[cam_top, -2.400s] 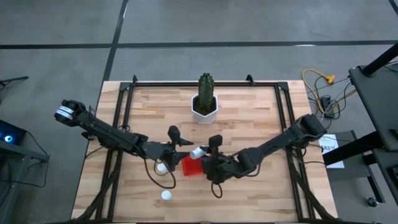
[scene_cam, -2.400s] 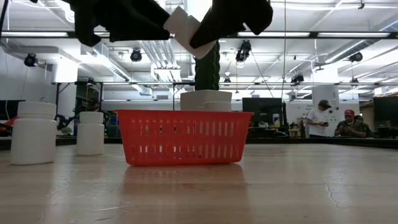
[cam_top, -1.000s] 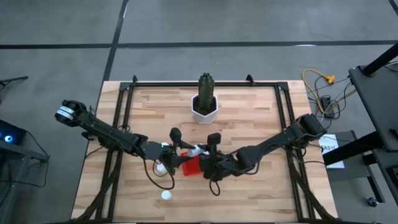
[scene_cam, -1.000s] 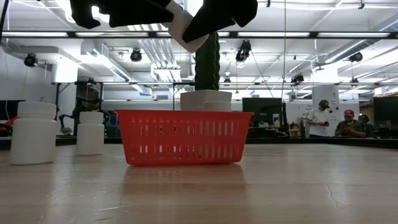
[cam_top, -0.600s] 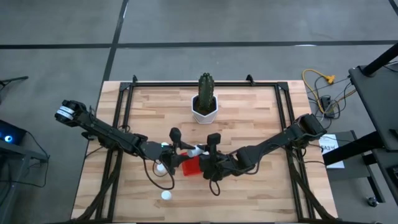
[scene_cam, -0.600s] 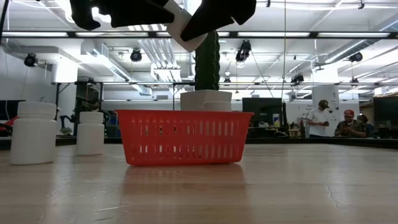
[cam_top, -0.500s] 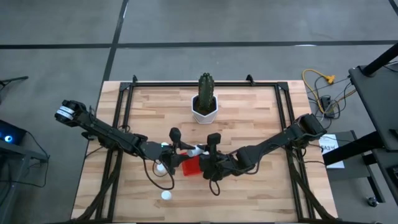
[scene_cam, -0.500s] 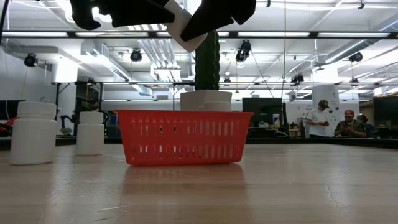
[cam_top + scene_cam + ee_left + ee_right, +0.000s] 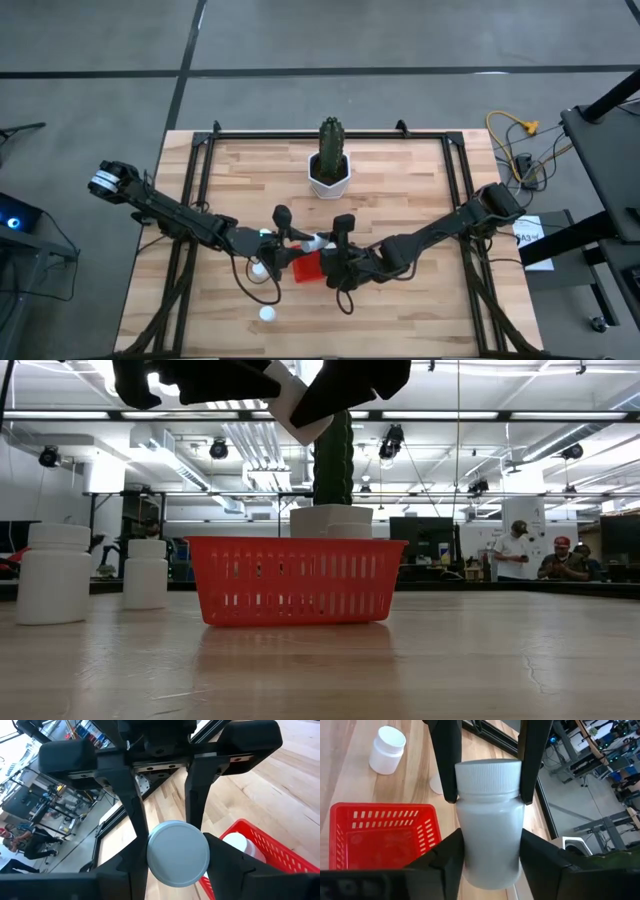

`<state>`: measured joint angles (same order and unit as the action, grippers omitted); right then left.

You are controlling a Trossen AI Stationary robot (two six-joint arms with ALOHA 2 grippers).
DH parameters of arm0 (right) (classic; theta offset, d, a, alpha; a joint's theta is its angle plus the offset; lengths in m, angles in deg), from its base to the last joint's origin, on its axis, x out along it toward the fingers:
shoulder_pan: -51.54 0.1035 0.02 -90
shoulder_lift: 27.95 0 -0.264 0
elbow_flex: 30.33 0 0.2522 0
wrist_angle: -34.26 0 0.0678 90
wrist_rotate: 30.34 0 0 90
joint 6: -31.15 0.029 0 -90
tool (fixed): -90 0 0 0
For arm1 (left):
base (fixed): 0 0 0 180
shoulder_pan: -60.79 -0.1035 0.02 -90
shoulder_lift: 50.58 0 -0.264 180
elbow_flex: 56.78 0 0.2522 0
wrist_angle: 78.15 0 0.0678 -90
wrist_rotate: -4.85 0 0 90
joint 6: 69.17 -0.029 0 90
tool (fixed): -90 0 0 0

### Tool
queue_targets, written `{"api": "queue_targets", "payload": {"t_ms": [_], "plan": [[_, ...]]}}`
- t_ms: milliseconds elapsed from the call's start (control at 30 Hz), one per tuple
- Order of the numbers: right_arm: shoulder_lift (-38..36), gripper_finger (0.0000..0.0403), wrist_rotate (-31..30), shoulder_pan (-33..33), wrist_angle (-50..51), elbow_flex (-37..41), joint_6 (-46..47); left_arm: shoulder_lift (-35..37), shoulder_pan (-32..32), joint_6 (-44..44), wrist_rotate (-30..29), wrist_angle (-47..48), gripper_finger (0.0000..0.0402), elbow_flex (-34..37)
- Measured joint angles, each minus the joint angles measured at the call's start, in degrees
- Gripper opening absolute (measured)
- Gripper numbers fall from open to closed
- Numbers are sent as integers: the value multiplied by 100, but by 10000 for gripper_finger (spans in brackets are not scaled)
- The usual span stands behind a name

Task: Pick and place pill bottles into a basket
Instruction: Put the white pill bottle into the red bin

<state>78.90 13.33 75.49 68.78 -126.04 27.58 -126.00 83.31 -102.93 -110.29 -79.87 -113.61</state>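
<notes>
A wooden table (image 9: pixel 400 200) stands in a big workshop with a grey floor, and people sit far off at the back of the room. Above the middle of the table the two dark grippers meet. The left gripper (image 9: pixel 292 240) pinches the cap end of a small white plastic pill bottle (image 9: pixel 318 241). The right gripper (image 9: pixel 332 245) has its fingers (image 9: pixel 451 855) pressed on the sides of the same bottle, so both hold it together. The pill bottle hangs tilted in the air between them. Right under the two grippers sits the small bright red plastic basket (image 9: pixel 306 268) with low sides and slots. In the left wrist view something white (image 9: pixel 240 845) lies inside the basket, and it looks like one bottle that is already put away. Two more white bottles stand on the table outside the basket. One of them, the near bottle (image 9: pixel 259 269), is just beside the left gripper, and the far bottle (image 9: pixel 267 314) is farther from both. A white pot with a green cactus (image 9: pixel 329 172) stands well apart from the grippers. So I think the job has started but is not half done. The pill bottle must go down into the basket, and the two bottles on the table must follow.
</notes>
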Motion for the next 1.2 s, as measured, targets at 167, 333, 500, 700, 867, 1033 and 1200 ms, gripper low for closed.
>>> {"api": "queue_targets", "payload": {"t_ms": [167,333,500,700,867,1033,1200], "plan": [[-30,189,0,21,77,0,43,11,-2,22,-72,313,144,-16],[-168,188,-484,122,870,0,557,17,-2,54,-290,797,144,-104],[-370,178,-1256,296,1547,125,1354,24,-4,305,-213,1184,144,-241],[-506,167,-1917,397,1516,406,1648,-9,-82,665,179,1713,144,-411],[-551,157,-2448,391,1488,660,1950,-9,-186,805,389,1842,144,-409],[-787,145,-2478,391,1387,992,2449,-44,-270,815,439,1861,144,-387],[-1233,135,-2347,402,909,1513,2619,-280,-351,877,636,1877,144,-416]]}}
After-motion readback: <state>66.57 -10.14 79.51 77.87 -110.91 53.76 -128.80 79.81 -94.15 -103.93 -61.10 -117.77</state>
